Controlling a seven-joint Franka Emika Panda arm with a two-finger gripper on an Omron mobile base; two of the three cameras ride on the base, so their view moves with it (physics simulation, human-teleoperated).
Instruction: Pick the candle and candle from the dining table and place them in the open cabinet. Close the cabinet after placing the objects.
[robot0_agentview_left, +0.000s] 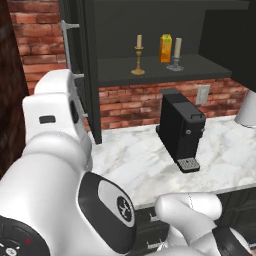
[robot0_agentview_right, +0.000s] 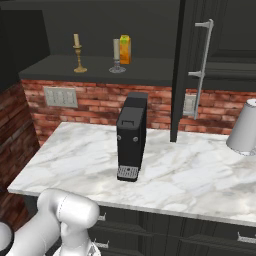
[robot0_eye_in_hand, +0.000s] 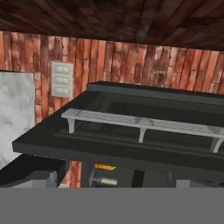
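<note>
Looking into the open cabinet (robot0_agentview_left: 92, 75), we see both candles (robot0_agentview_left: 138, 55) shelved; our end effector spread wide, holding nothing

base views — flank arm, share cabinet (robot0_agentview_left: 150, 70) shelf | hand view — near, rolled, facing door handle (robot0_eye_in_hand: 144, 122)

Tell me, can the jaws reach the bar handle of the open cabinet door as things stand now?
Probably yes. In the hand view the silver bar handle lies straight ahead on the black cabinet door, with nothing between. The jaws stand open.
</note>
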